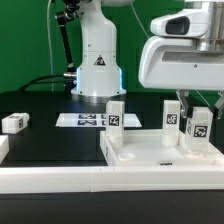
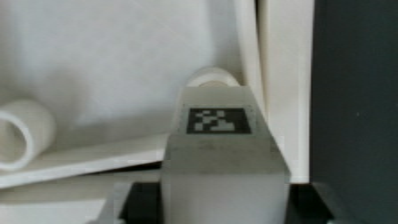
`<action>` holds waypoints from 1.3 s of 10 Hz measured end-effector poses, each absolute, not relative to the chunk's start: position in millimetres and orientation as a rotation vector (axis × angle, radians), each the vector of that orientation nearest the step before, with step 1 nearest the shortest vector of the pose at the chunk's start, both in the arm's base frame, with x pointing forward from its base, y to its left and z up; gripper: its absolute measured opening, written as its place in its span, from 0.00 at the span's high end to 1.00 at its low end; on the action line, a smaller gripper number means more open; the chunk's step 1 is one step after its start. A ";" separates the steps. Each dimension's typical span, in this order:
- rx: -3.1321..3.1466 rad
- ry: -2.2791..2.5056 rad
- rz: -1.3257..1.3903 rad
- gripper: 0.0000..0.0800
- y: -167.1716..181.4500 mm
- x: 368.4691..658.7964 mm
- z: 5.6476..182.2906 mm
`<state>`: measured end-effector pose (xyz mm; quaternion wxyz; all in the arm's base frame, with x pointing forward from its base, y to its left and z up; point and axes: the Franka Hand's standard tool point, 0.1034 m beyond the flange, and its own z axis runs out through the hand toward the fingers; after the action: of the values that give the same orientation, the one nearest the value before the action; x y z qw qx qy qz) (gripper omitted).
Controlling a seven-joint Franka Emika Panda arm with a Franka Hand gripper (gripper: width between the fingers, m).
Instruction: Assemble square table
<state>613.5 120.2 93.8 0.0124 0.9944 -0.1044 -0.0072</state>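
Observation:
The white square tabletop (image 1: pixel 150 152) lies at the front on the exterior view's right, raised rim up. Two white tagged legs (image 1: pixel 115 113) (image 1: pixel 170 115) stand upright on it along its far side. My gripper (image 1: pixel 198 112) is shut on a third leg (image 1: pixel 198 128), held upright over the tabletop's near right corner. In the wrist view that leg (image 2: pixel 217 125) fills the middle, tag facing the camera, with my gripper (image 2: pixel 221 200) closed on its near end. The tabletop (image 2: pixel 107 70) lies behind it. A fourth leg (image 1: pixel 14 122) lies on the table at the exterior view's left.
The marker board (image 1: pixel 85 120) lies flat in front of the robot base (image 1: pixel 98 70). A long white border rail (image 1: pixel 60 178) runs along the front edge. A round white boss (image 2: pixel 22 128) shows on the tabletop in the wrist view.

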 end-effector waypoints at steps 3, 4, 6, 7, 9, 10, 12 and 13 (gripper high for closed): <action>3.027 -0.770 0.017 0.64 119.6 613.6 93.3; 2.989 -0.909 0.025 0.64 119.7 613.7 93.0; 2.921 -1.138 0.051 0.64 118.8 614.8 92.6; 2.903 -1.193 0.055 0.64 118.6 615.4 92.7; 2.841 -1.347 0.052 0.64 118.9 615.5 92.7; 2.796 -1.442 0.050 0.64 119.1 615.4 92.7; 2.717 -1.593 0.048 0.64 119.3 615.4 92.6; 2.660 -1.698 0.048 0.64 119.2 615.5 92.3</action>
<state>615.5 119.2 92.3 -0.0071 0.8428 -0.5380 0.0154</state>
